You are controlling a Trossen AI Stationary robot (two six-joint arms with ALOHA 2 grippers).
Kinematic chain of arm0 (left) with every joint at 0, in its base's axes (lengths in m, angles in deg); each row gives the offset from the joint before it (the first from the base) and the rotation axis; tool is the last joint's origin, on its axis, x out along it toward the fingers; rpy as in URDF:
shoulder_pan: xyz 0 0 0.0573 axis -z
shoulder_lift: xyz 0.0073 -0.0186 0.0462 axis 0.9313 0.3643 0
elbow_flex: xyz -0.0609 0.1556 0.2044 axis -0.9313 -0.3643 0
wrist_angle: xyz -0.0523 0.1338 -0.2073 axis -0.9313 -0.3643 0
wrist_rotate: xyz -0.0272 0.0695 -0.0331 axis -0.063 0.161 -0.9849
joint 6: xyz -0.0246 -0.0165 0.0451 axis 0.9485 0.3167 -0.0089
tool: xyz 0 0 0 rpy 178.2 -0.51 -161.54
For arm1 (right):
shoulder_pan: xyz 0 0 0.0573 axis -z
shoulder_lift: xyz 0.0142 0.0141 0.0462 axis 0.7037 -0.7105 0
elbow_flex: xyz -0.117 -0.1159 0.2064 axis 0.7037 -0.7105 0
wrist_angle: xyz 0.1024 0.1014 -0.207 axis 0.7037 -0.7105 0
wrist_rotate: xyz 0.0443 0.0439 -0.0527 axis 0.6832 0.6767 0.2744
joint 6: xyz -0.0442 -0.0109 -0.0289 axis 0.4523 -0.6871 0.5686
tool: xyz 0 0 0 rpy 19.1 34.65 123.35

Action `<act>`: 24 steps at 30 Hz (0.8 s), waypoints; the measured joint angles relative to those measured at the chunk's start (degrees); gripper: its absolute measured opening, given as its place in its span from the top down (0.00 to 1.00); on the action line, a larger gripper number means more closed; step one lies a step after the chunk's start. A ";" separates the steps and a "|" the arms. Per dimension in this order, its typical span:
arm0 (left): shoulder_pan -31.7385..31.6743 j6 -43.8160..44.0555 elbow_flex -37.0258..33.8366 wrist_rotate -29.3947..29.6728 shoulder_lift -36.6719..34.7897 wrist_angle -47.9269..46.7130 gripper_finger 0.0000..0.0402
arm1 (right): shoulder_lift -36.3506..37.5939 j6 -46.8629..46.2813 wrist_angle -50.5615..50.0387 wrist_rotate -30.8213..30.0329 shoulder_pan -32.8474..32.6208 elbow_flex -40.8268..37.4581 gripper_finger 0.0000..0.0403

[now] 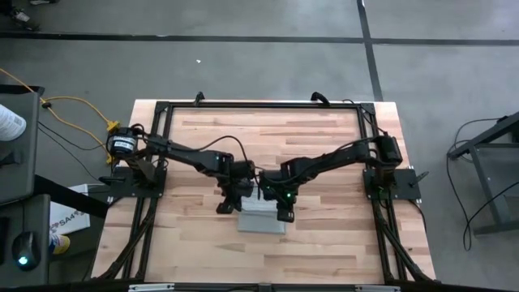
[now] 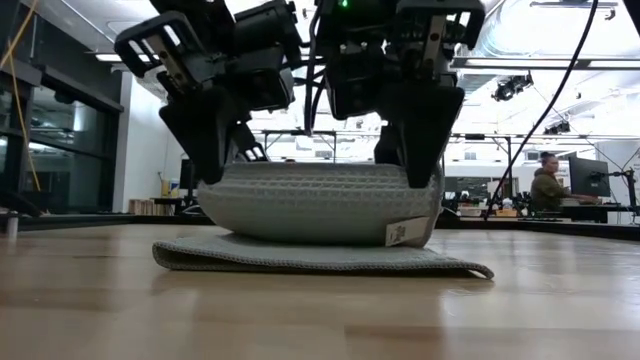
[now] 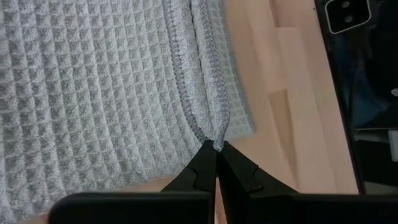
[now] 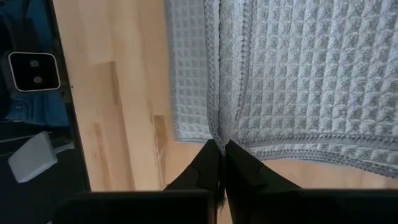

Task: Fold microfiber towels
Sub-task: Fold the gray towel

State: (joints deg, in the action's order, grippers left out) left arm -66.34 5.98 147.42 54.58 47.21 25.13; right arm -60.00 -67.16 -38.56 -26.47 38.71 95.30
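From above, we see both arms reach inward over the grey waffle-weave towel (image 1: 261, 221) mid-tabletop (image 1: 324, 154). At table height, its raised edge sags between them. Left pincer (image 3: 216, 149) and right pincer (image 4: 221, 146) each pinch its hem.

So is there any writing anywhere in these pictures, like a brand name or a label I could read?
"SA4": partial print on a white box on the floor left of the table; the rest is cut off.
White tag sewn to the grey towel: print too small to read.
White bottle on the side cart: label blurred, unreadable.
Nothing readable on the left gripper or right gripper, both pinching the towel's edge.
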 joint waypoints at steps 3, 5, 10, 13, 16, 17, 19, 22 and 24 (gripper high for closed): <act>0.60 1.04 0.01 -0.01 0.00 0.29 1.00 | 0.00 -0.93 0.33 -0.06 -0.77 0.00 0.99; 1.11 1.46 0.01 0.06 0.02 0.29 1.00 | 0.00 -1.52 0.73 -0.07 -1.20 0.00 0.99; 1.97 2.65 0.01 0.00 0.02 0.94 1.00 | 0.00 -2.65 1.36 0.17 -2.21 0.00 0.99; 2.72 3.41 0.01 0.15 0.02 1.20 1.00 | 0.00 -3.74 1.55 0.09 -2.76 0.00 0.99; 3.47 4.08 0.01 0.22 0.02 1.63 1.00 | 0.00 -4.14 1.83 0.12 -3.32 0.00 0.99; 3.70 4.15 0.01 0.20 0.02 1.84 1.00 | 0.00 -4.21 1.94 0.13 -3.50 0.00 0.99; 4.28 4.43 -0.01 0.23 0.04 2.46 1.00 | 0.00 -4.27 2.07 0.16 -3.91 0.00 0.99; 5.02 5.07 -0.01 0.38 0.04 3.07 1.00 | 0.00 -5.25 2.16 0.16 -4.33 0.00 0.99; 5.00 5.49 -0.01 0.41 0.04 3.09 1.00 | 0.00 -5.63 2.19 0.16 -4.47 -0.02 0.99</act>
State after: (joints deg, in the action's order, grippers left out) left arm -61.35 11.47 147.41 54.98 47.26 28.22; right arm -60.00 -72.79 -36.36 -26.31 34.23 95.28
